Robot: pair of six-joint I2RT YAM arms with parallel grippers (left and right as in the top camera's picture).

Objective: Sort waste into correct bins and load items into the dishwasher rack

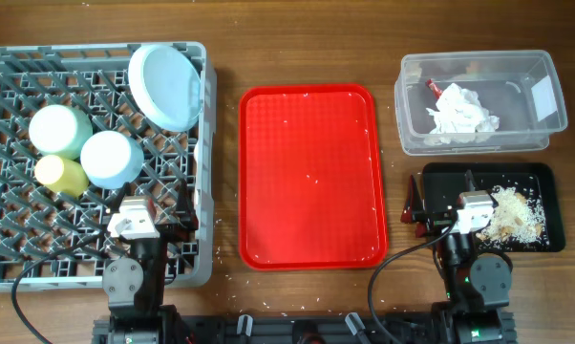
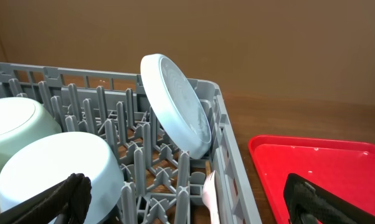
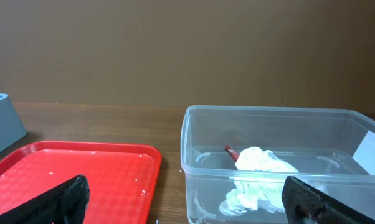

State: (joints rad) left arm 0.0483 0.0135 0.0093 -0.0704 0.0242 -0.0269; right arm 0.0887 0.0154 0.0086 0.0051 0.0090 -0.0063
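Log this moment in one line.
rack: plate, two bowls, cup | tub: napkin, wrapper | black tray: crumbs | left tool: open | right tool: open

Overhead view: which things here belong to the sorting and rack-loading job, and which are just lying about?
Job: dishwasher rack, blue plate, blue bowl, pale green dish, yellow cup, white fork, clear tub, napkin, red wrapper, black tray, rice crumbs.
Lying about: red tray, table.

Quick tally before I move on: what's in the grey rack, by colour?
Pale blue: 2, plate and bowl
Pale green: 1, bowl
Yellow: 1, cup
White: 1, fork
Total: 5 visible
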